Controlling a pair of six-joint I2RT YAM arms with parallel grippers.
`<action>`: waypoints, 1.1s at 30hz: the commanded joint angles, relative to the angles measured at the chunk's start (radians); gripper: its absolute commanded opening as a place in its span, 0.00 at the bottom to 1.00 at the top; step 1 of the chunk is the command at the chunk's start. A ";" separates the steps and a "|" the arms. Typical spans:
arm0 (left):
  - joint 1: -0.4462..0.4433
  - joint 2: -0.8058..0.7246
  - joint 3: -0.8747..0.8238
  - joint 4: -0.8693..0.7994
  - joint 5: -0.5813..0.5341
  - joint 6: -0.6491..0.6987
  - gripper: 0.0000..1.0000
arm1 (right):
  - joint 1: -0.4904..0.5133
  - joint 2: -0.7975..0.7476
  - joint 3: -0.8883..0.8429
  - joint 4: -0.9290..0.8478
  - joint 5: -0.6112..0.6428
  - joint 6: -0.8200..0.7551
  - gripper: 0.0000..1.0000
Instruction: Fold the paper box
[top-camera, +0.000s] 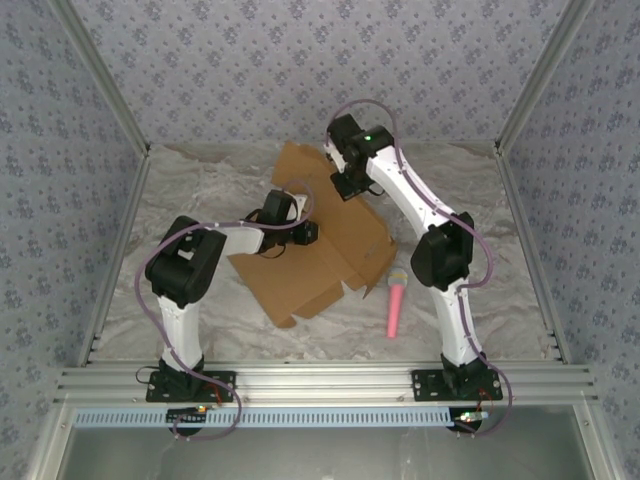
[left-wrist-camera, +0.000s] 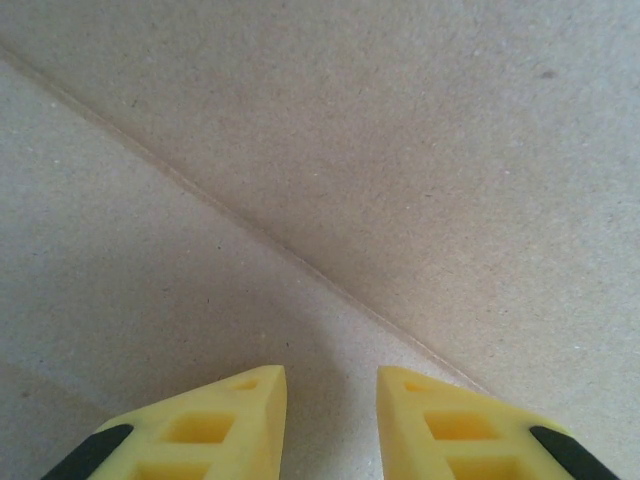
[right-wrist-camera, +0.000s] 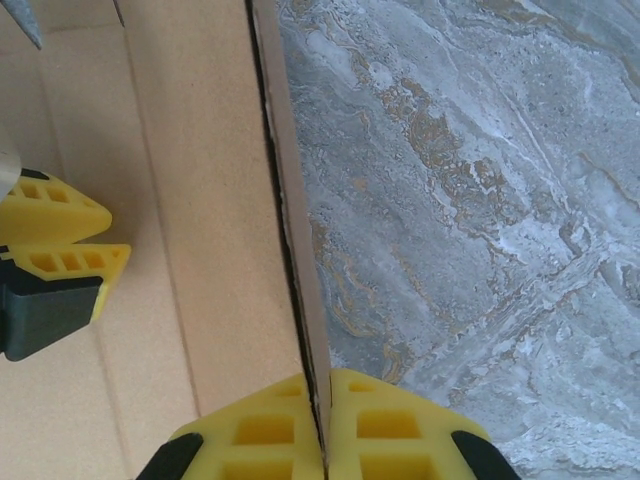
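The paper box (top-camera: 320, 270) lies mid-table, a far flap pinched by the right gripper (right-wrist-camera: 325, 425), the left gripper (left-wrist-camera: 332, 405) narrowly parted, empty, perhaps touching its middle.

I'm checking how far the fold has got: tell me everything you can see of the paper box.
The paper box is plain brown cardboard, a die-cut sheet with flaps and creases. It lies mostly flat in the middle of the marbled table. One flap edge stands raised, pinched by the shut right gripper. The left gripper, fingers slightly apart, hovers close over a creased panel; whether it touches is unclear.
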 joint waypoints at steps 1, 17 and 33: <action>-0.016 -0.028 -0.016 -0.062 -0.022 -0.003 0.30 | 0.019 -0.020 -0.006 0.055 0.035 -0.016 0.05; -0.006 -0.068 -0.055 0.016 0.015 -0.066 0.31 | 0.064 -0.085 -0.072 0.119 0.104 -0.056 0.00; -0.016 -0.048 -0.169 0.247 -0.020 -0.171 0.31 | 0.171 -0.085 -0.093 0.142 0.140 -0.021 0.00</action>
